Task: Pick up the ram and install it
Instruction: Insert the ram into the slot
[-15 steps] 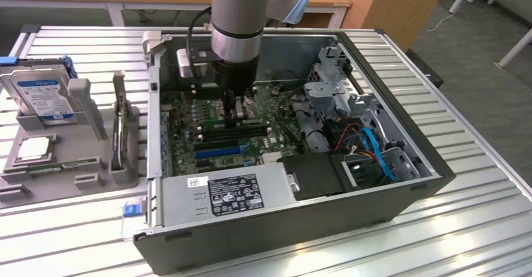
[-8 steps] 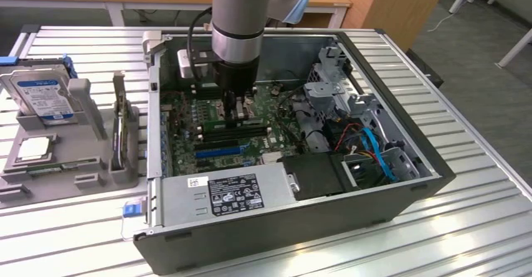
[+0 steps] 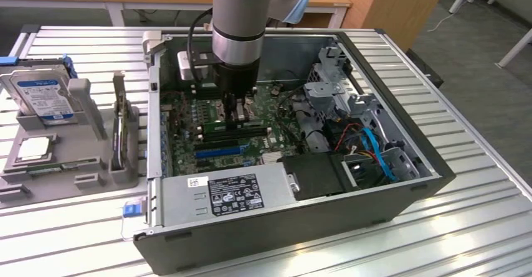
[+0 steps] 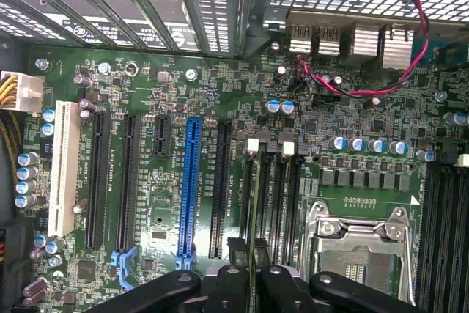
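Note:
The ram (image 4: 253, 203), a thin green stick, shows edge-on in the wrist view. It stands upright over the row of black memory slots (image 4: 277, 188), in line with the slot that has a white clip (image 4: 253, 145). My gripper (image 4: 253, 275) is shut on it, with black fingers (image 4: 236, 278) on either side of its top edge. In the exterior view my gripper (image 3: 239, 116) reaches straight down into the open computer case (image 3: 415, 171), low over the green motherboard (image 3: 187, 112), with the ram (image 3: 243, 127) at its tips.
A blue expansion slot (image 4: 191, 181), a white slot (image 4: 63, 166) and the open processor socket (image 4: 357, 243) flank the memory slots. Red wires (image 4: 344, 86) cross the board. On the exterior view's left, a grey holder (image 3: 83, 140) carries a blue-labelled hard drive (image 3: 42, 93) and a silver chip (image 3: 33, 147).

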